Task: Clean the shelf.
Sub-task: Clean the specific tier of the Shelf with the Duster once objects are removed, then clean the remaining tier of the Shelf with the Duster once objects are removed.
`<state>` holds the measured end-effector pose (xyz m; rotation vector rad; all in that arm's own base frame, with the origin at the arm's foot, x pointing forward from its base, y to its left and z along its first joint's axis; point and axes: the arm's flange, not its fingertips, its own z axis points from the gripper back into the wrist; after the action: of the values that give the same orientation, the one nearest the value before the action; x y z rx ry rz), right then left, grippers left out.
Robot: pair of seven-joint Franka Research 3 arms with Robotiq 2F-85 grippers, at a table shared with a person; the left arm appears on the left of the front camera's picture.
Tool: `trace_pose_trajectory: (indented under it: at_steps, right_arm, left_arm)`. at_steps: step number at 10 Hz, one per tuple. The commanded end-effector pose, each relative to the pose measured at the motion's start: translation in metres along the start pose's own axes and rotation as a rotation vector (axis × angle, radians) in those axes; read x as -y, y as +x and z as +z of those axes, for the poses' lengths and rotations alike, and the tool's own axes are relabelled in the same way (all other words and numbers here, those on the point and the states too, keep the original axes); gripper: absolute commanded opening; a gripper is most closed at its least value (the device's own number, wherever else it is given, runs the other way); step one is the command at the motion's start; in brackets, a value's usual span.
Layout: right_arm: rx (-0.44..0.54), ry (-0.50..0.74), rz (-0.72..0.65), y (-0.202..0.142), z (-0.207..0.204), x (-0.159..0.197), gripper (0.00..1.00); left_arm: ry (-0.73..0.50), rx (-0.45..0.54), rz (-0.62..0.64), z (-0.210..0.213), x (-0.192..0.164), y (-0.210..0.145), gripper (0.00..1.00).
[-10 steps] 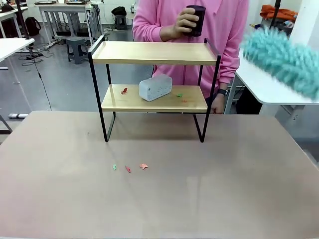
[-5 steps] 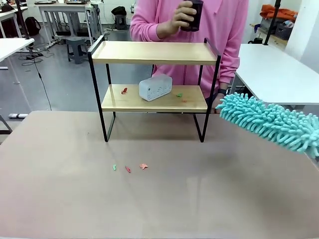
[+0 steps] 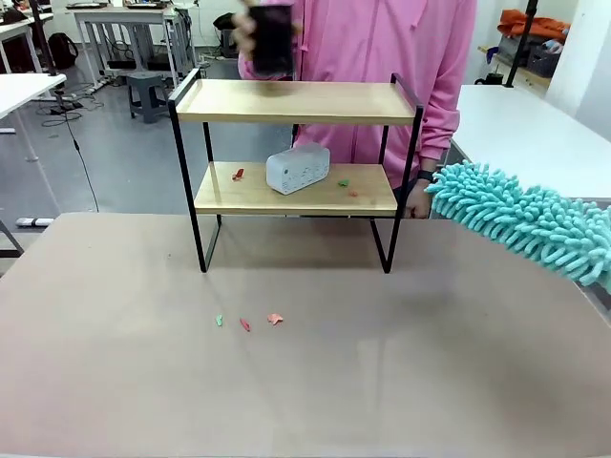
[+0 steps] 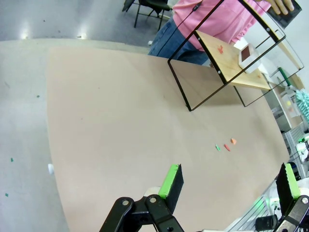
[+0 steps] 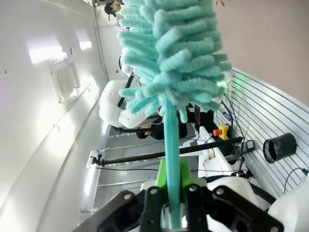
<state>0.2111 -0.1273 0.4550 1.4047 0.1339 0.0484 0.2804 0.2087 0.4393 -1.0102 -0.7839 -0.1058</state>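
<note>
Left pincer (image 4: 229, 186) spread, empty, hovering over the tabletop (image 3: 430, 382). Right pincer (image 5: 170, 191) pinching the handle of a teal duster (image 3: 520, 221), whose fluffy head comes in from 3 o'clock. Three small scraps (image 3: 245, 322) lie on the tabletop, left of centre. Shelf (image 3: 315, 101) stands at 12 o'clock near the far edge, with a white box (image 3: 297, 167), a red bit (image 3: 238, 174) and a green bit (image 3: 343, 181) on its lower board. Person (image 3: 382, 48) behind it holds a dark cup (image 3: 271, 38) over the top board's left end.

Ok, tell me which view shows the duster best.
The front view: the teal duster shows side-on, right of the shelf. The right wrist view foreshortens it, handle clamped in the right hand. The left wrist view catches a teal sliver at its edge.
</note>
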Motion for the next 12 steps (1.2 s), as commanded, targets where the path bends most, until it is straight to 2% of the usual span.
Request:
trace_pose_trajectory:
  at_steps: [1,12]
  right_arm:
    - [0.007,0.022,0.025,-0.0009,0.0001,-0.0018,0.00]
    - [0.007,0.022,0.025,-0.0009,0.0001,-0.0018,0.00]
  left_arm:
    - [-0.015,0.020,-0.016,-0.0015,0.0004,0.0001,1.00]
    - [-0.015,0.020,-0.016,-0.0015,0.0004,0.0001,1.00]
